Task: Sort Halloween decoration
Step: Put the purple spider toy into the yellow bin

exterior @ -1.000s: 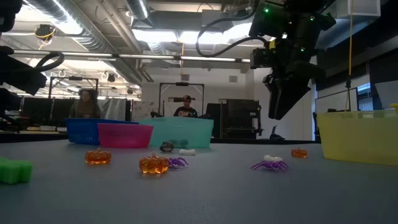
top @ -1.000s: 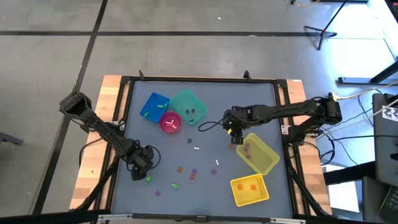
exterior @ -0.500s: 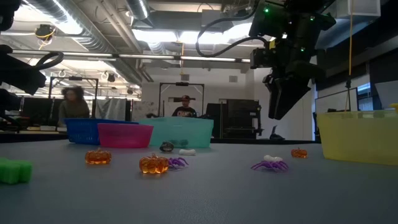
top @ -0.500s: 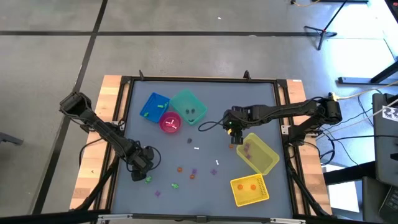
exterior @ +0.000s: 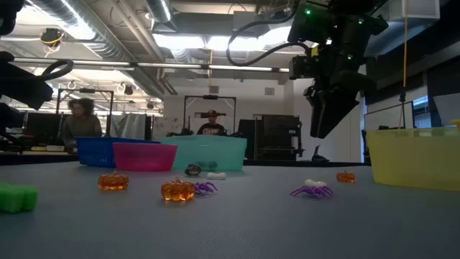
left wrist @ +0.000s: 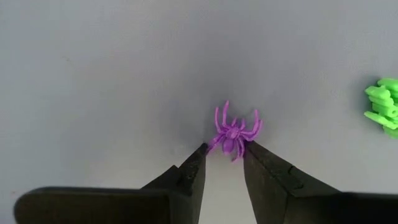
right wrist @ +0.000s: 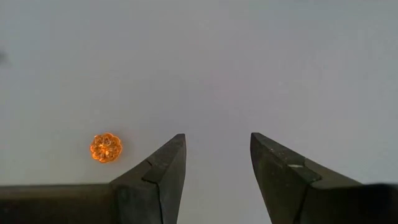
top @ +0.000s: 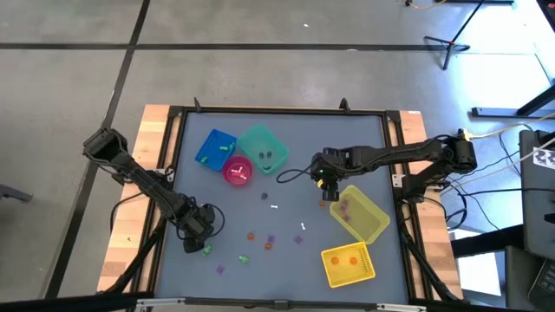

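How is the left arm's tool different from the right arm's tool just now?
The left tool sits low at the mat, its tips pinched against a purple spider; the right tool hangs above the mat with nothing between its tips. The left tool's gap is narrow, the right tool's wider. An orange pumpkin lies off to one side of the right tool, untouched. Both have two dark fingers.

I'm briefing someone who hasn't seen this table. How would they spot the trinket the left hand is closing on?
Start at the grey table and go to the left arm's hand at its near-left corner. Between that hand's fingertips lies a purple spider, flat on the tabletop. Its closest neighbour is a bright green trinket; the spider is the only purple, thin-legged thing there.
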You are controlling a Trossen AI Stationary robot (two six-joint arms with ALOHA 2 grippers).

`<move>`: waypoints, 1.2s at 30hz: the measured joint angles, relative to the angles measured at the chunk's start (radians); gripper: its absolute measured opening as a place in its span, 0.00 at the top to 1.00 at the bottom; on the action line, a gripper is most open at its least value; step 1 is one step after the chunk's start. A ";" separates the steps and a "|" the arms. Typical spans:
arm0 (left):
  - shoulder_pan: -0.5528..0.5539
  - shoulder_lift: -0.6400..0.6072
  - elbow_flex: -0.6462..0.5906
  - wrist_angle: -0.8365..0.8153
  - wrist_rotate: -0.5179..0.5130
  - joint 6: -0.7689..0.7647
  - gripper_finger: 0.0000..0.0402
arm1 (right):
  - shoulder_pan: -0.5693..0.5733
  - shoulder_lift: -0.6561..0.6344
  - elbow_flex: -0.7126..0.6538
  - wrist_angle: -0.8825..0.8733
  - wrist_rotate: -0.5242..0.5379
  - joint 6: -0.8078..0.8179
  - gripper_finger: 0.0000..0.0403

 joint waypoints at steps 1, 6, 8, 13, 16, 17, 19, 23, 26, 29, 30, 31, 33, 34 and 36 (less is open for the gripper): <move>0.000 0.000 0.000 0.004 0.000 0.000 0.78 | 0.000 0.000 0.000 0.000 0.000 0.000 0.56; 0.000 0.001 0.002 0.027 -0.002 -0.002 0.78 | 0.000 0.000 0.000 0.000 0.000 0.000 0.56; 0.000 0.003 0.011 0.051 -0.014 -0.002 0.78 | 0.000 0.000 0.000 0.000 0.000 0.000 0.56; 0.001 0.004 0.029 0.101 -0.037 0.001 0.78 | -0.001 0.000 0.000 0.005 0.000 0.000 0.56; 0.002 0.002 0.031 0.151 -0.070 0.000 0.78 | -0.001 0.000 0.000 0.008 0.000 0.000 0.56; 0.002 0.002 0.031 0.155 -0.077 0.000 0.78 | -0.001 0.000 0.000 0.008 -0.001 0.000 0.56; 0.002 0.002 0.031 0.167 -0.082 -0.004 0.78 | -0.001 0.000 0.000 0.008 -0.001 0.000 0.56; 0.002 0.002 0.031 0.212 -0.100 -0.025 0.78 | -0.001 0.000 0.000 0.008 -0.001 0.000 0.56; 0.002 0.002 0.031 0.253 -0.114 -0.027 0.78 | -0.001 0.000 0.000 0.010 -0.001 0.000 0.56; 0.002 0.002 0.032 0.282 -0.112 -0.066 0.78 | -0.001 0.000 0.000 0.016 -0.001 0.000 0.56; 0.002 0.002 0.032 0.282 -0.112 -0.097 0.78 | -0.001 0.000 0.000 0.019 -0.001 0.000 0.56; 0.002 0.002 0.032 0.281 -0.112 -0.135 0.78 | -0.001 0.000 0.000 0.023 -0.001 0.000 0.56; 0.002 0.002 0.032 0.273 -0.112 -0.210 0.78 | -0.001 0.000 0.000 0.026 -0.001 0.000 0.56; 0.002 0.002 0.032 0.271 -0.111 -0.243 0.78 | -0.001 0.000 0.000 0.026 -0.001 0.000 0.56; 0.002 0.001 0.032 0.272 -0.111 -0.304 0.78 | -0.001 0.000 0.000 0.026 -0.001 0.000 0.56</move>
